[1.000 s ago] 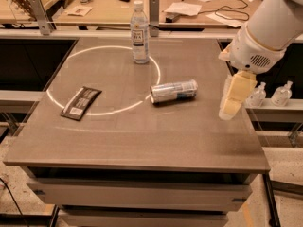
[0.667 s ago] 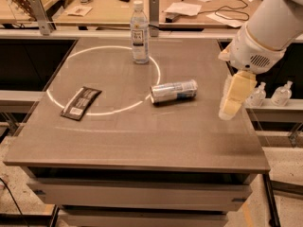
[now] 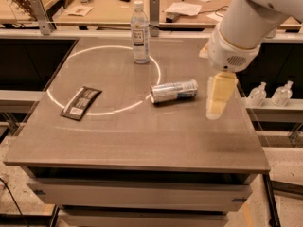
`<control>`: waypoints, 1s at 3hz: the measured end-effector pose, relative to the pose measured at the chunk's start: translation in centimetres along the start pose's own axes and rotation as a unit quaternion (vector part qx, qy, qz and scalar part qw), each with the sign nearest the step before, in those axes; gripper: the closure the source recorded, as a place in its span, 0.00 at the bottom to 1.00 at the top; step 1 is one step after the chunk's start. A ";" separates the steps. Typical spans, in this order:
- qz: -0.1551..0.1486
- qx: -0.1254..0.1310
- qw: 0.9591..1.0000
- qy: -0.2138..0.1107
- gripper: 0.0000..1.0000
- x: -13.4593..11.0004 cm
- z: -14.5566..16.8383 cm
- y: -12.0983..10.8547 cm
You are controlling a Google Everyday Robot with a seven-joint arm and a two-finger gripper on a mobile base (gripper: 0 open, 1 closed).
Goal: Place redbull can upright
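The redbull can (image 3: 174, 91) lies on its side on the grey table (image 3: 142, 141), right of middle, just on the edge of a white light ring. Its silver top points right. My gripper (image 3: 218, 98) hangs from the white arm, pointing down, a short way right of the can and a little above the table. It holds nothing and does not touch the can.
A clear water bottle (image 3: 140, 33) with a white cap stands upright at the back of the table. A dark snack packet (image 3: 81, 102) lies flat at the left. Two small pump bottles (image 3: 270, 94) stand on a ledge off the table's right edge. A cluttered wooden desk runs behind.
My gripper and arm have moved left, closer to the lying can. The can, bottle and packet have not moved.
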State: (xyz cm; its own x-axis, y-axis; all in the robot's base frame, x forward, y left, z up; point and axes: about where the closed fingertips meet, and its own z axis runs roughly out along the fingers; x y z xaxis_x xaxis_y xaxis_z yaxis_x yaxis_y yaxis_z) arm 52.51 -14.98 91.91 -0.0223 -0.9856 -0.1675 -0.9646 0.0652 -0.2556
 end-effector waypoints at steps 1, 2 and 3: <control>-0.024 -0.018 1.000 0.009 0.00 -1.5 1.4 -0.6; -0.039 -0.031 0.999 0.010 0.00 -2.5 2.0 -2.0; -0.043 -0.044 0.998 0.014 0.00 -2.8 2.8 -3.0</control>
State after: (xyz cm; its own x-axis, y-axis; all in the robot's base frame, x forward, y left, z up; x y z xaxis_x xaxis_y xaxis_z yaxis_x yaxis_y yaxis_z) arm 56.25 -11.99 90.50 0.0556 -0.9912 -0.1205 -0.9824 -0.0328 -0.1837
